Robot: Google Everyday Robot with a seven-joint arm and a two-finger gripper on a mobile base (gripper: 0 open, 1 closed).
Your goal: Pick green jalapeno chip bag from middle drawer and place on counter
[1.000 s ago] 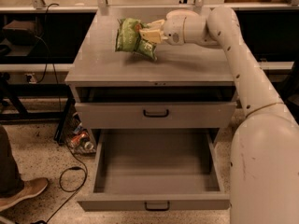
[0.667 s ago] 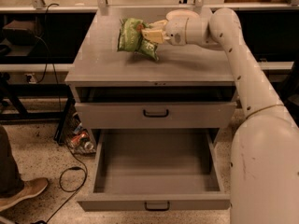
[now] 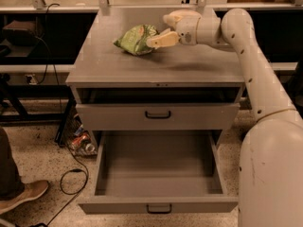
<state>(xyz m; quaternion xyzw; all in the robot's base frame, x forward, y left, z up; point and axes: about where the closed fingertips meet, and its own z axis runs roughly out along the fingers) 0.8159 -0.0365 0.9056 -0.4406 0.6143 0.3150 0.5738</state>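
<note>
The green jalapeno chip bag (image 3: 135,39) lies flat on the grey counter (image 3: 156,63), towards its back left. My gripper (image 3: 164,29) is just right of the bag, above the counter, with its jaws spread open. The lower finger (image 3: 161,40) reaches to the bag's right edge and the upper one is clear of it. The middle drawer (image 3: 158,174) is pulled out wide below, and its grey floor is bare. My arm (image 3: 251,65) comes in from the right.
A drawer front with a black handle (image 3: 158,114) sits above the open drawer, with a dark gap under the counter. A person's shoe (image 3: 23,195), cables (image 3: 71,174) and litter (image 3: 83,143) are on the floor at left. Dark shelving stands behind.
The bag was held tilted up in the gripper; now it lies flat on the counter and the gripper has opened and drawn slightly right of it.
</note>
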